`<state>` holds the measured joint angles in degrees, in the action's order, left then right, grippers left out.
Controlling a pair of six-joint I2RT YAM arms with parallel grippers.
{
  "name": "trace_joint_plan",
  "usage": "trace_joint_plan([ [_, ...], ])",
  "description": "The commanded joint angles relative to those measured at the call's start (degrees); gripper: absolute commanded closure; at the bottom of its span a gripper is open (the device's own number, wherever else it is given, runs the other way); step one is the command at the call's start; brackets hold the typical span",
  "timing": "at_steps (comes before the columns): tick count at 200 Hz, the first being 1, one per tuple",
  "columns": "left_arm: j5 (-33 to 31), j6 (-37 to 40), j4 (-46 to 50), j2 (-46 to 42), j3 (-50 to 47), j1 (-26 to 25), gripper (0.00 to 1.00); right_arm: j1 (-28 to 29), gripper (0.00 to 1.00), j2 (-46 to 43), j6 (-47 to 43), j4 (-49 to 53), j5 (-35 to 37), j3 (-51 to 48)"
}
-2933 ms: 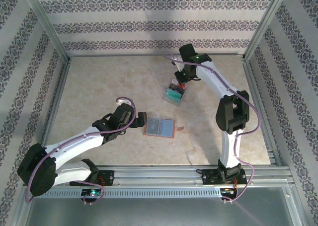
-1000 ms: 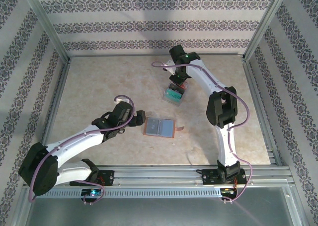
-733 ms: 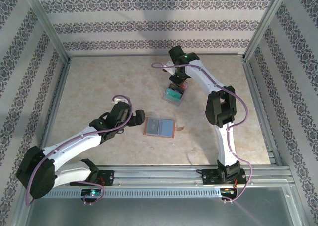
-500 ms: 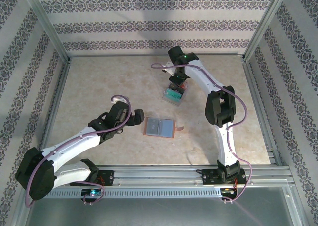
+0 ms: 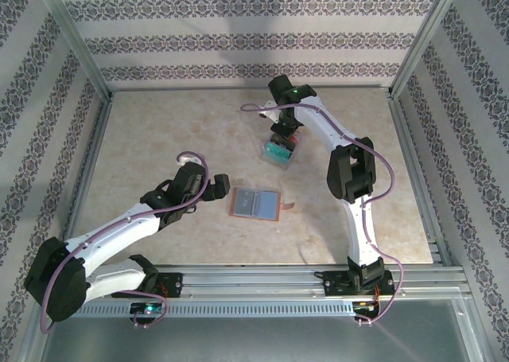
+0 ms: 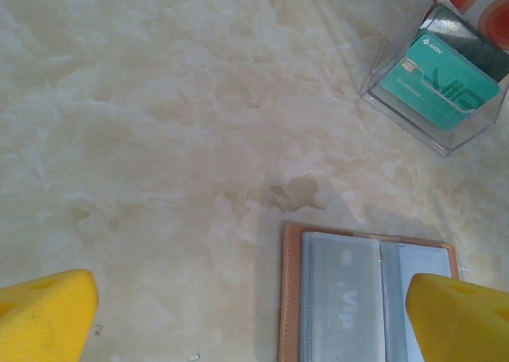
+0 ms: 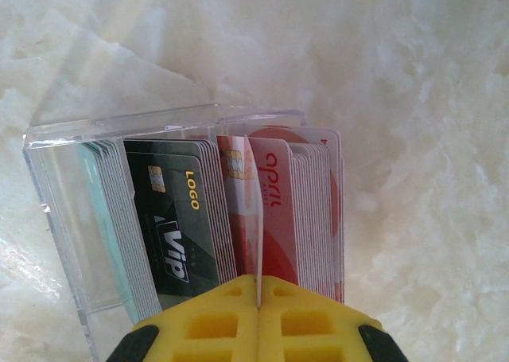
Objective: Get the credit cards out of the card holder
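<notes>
Marble table [image 5: 159,139]. Left gripper [image 5: 219,188] spread wide and empty, at 9 o'clock of the card holder [image 5: 257,204]. Holder lies open and flat mid-table, pale card [image 6: 342,298] in its pocket. Clear box [image 5: 277,153] at 1 o'clock of the holder, cards [image 7: 171,211] upright inside. Right gripper [image 7: 258,290] over the box, pinched on one edge-on card [image 7: 258,243].
</notes>
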<state>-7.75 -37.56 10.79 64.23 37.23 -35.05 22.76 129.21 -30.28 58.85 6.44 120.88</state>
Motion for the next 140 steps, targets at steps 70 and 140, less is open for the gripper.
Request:
trace_joint_plan([
  [70,0.4,-0.4,0.6,-1.3,-0.8,1.3,0.01,0.0,0.8,1.8,-0.2,0.7,2.6,1.7],
  [140,0.5,-0.7,0.7,-1.9,-1.3,1.6,0.01,-0.3,0.92,1.6,-0.3,0.6,3.9,1.9],
])
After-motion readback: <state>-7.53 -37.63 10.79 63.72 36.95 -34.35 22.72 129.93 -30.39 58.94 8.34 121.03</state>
